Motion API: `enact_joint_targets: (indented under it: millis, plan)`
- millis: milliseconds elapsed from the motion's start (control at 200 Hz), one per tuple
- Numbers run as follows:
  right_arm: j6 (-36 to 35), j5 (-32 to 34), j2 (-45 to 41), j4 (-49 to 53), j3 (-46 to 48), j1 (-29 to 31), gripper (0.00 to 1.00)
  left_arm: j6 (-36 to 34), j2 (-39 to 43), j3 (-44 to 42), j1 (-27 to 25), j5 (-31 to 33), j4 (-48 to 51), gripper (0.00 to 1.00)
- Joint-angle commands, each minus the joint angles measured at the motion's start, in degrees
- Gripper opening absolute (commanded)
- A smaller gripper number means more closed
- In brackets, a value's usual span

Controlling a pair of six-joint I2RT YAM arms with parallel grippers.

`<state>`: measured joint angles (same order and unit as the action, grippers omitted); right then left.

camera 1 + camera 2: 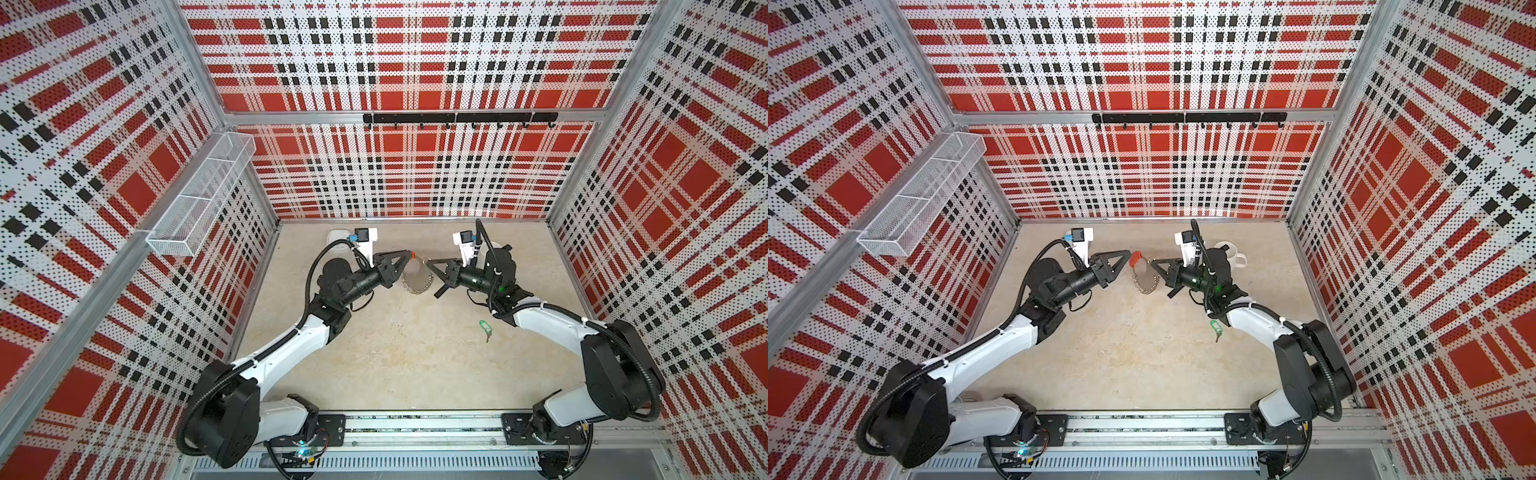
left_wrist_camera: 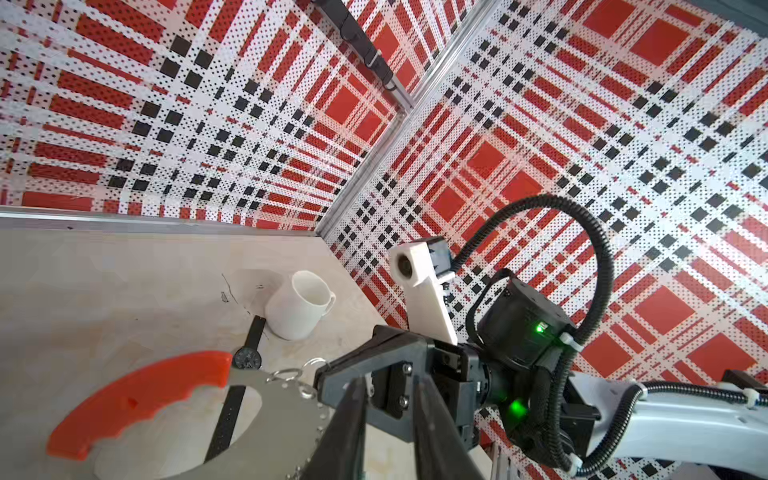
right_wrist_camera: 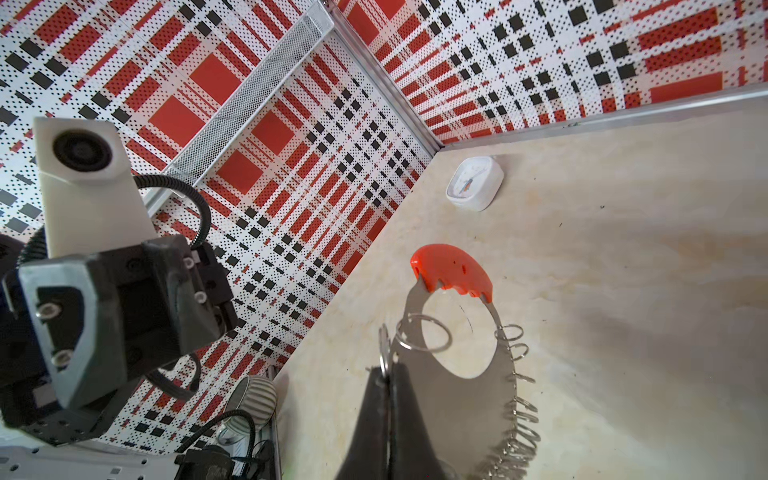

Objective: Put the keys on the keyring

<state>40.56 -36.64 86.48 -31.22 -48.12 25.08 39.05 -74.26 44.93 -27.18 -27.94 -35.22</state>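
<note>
Right end effector point(image 3: 388, 376) pinched shut on rim of large flat grey keyring with red curved section point(image 3: 500, 361) | left end effector point(image 1: 409, 253) at red section, grip unclear | small dark key with green plastic tag point(image 1: 483, 325) lying on counter point(image 1: 395, 353), well apart | threading not begun

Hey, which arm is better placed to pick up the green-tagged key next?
Right: the key lies beside its forearm, far from the left gripper. But the right gripper is shut on the keyring, so the left should probably take that first.
</note>
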Motion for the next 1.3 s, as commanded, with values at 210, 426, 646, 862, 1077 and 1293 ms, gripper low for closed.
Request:
enact_joint_targets:
  millis: [210,426,646,862,1077,1293]
  plan:
    - [2.7,-3.9,0.3,-4.7,-4.7,-1.2,0.00,2.8,-5.8,5.1,0.8,-5.2,-3.1,0.26]
    - [6.2,-3.6,1.7,-8.4,-7.0,-1.3,0.00,5.1,-11.9,9.1,0.6,-9.4,-5.4,0.25]
    - [9.4,-6.0,3.6,-12.2,-7.5,-2.6,0.00,7.8,-16.0,11.2,0.7,-11.9,-9.9,0.23]
    - [11.3,-8.3,3.3,-17.8,-5.1,-3.0,0.00,9.6,-18.4,12.1,1.0,-14.1,-11.3,0.18]
    - [11.2,-8.9,3.5,-18.2,-4.6,-3.1,0.00,9.4,-16.9,11.5,2.8,-14.2,-11.3,0.22]
    - [9.3,-8.1,3.5,-15.3,-4.8,-3.1,0.00,7.4,-13.3,8.6,5.2,-11.8,-10.8,0.32]
